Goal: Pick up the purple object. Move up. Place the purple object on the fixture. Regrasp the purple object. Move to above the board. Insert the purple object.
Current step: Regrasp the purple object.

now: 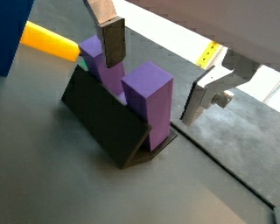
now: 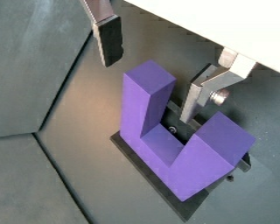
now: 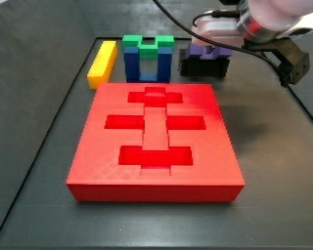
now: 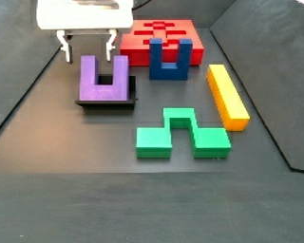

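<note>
Both wrist views are showing the gripper (image 2: 160, 74) hovering with fingers (image 2: 108, 39) wide over the purple object (image 2: 178, 131) sitting on the fixture (image 1: 108, 122), so regrasping looks next, calling for lowering and closing.

Colour rundown: the gripper (image 4: 87, 42) is white with silver fingers (image 1: 108, 39) and dark pads. Purple object (image 4: 104, 80) is matte purple on a black fixture (image 1: 105, 121). Board (image 3: 156, 137) is red, slots brighter red. Also a blue block (image 4: 171, 59), green block (image 4: 180, 134), yellow bar (image 4: 227, 95), dark grey table (image 4: 66, 142).
</note>
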